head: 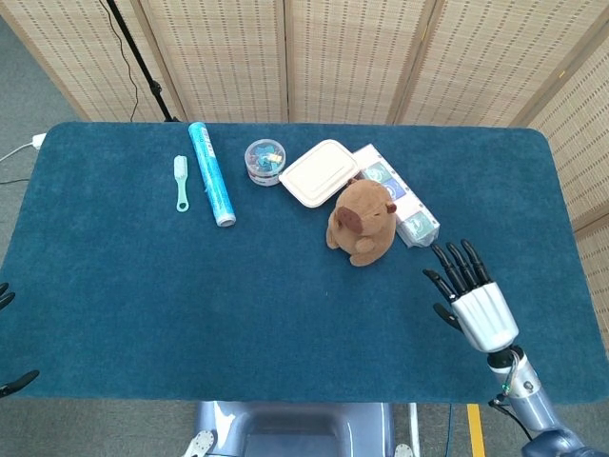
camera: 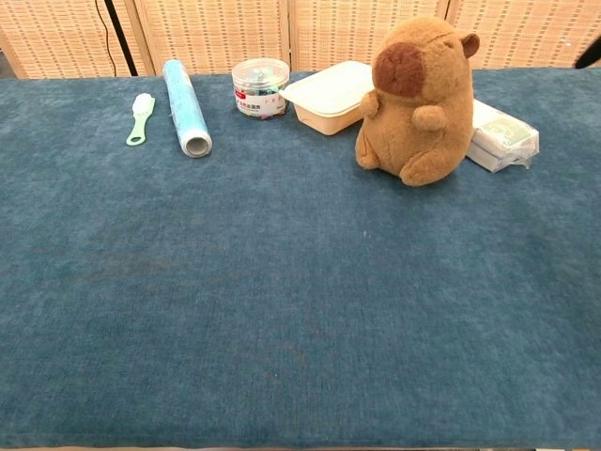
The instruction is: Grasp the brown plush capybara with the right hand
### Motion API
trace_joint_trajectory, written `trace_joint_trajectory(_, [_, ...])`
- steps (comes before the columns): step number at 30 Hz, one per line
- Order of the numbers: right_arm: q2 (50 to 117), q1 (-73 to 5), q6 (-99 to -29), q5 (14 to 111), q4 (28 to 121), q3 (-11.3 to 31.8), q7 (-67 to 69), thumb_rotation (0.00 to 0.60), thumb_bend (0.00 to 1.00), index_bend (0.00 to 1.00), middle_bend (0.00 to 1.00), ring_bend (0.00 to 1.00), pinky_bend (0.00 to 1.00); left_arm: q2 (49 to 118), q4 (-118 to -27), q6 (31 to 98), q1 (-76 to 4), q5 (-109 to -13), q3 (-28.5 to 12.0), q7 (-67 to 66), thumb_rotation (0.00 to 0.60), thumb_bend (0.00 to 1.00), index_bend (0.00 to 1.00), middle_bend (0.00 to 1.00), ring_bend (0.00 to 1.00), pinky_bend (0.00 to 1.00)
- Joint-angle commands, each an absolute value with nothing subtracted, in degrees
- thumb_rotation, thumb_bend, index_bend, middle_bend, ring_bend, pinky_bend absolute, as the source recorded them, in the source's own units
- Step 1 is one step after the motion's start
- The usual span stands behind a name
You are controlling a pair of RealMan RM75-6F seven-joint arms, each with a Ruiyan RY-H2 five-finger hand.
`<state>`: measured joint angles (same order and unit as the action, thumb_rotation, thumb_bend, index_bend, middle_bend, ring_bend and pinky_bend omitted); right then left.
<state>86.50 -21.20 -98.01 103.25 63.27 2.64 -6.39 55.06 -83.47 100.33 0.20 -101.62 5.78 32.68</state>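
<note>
Woven screens are standing behind a blue-carpeted table. One clear round tub is holding small colourful bits, its label too small to read; one cream lidded box is sitting shut beside it. One brown plush capybara is sitting upright just right of centre, touching one tissue pack. One brush and one blue roll are lying far left. Right hand is hovering nearby, fingers spread, holding nothing. Left hand is barely showing; I cannot tell its state.
</note>
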Motion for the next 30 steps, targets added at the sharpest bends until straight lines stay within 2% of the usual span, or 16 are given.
trace_joint_trajectory(1, [88.69,-23.13,-96.10,103.33,62.12,3.90,-8.31,0.600,0.00,0.31,0.00,0.00,0.03,55.02,-83.55,100.13,0.09,-101.60,5.78,32.57,0.600,0.00,0.00,0.00,0.00,0.00])
trace_joint_trajectory(12, [94.45,-29.15,-89.17,102.43,58.72,6.42,-13.32,0.600,0.01,0.31,0.00,0.00,0.03,54.79,-83.99,99.55,-0.16,-101.09,5.58,32.41,0.600,0.00,0.00,0.00,0.00,0.00])
trace_joint_trajectory(17, [96.62,-30.78,-88.29,101.91,56.14,7.34,-14.21,0.600,0.17,0.33,0.00,0.00,0.04,54.70,-83.92,99.48,-0.18,-100.87,5.53,32.81,0.600,0.00,0.00,0.00,0.00,0.00])
trace_joint_trajectory(26, [101.12,-33.53,-87.98,101.69,48.33,7.61,-13.15,0.600,0.24,0.36,0.00,0.00,0.05,54.54,-83.18,99.71,-0.16,-100.44,5.33,34.41,0.600,0.00,0.00,0.00,0.00,0.00])
trace_joint_trajectory(30, [102.88,-34.74,-88.00,101.58,45.52,7.51,-12.65,0.600,0.33,0.38,0.00,0.00,0.06,54.55,-83.06,99.78,-0.15,-100.46,5.30,34.64,0.600,0.00,0.00,0.00,0.00,0.00])
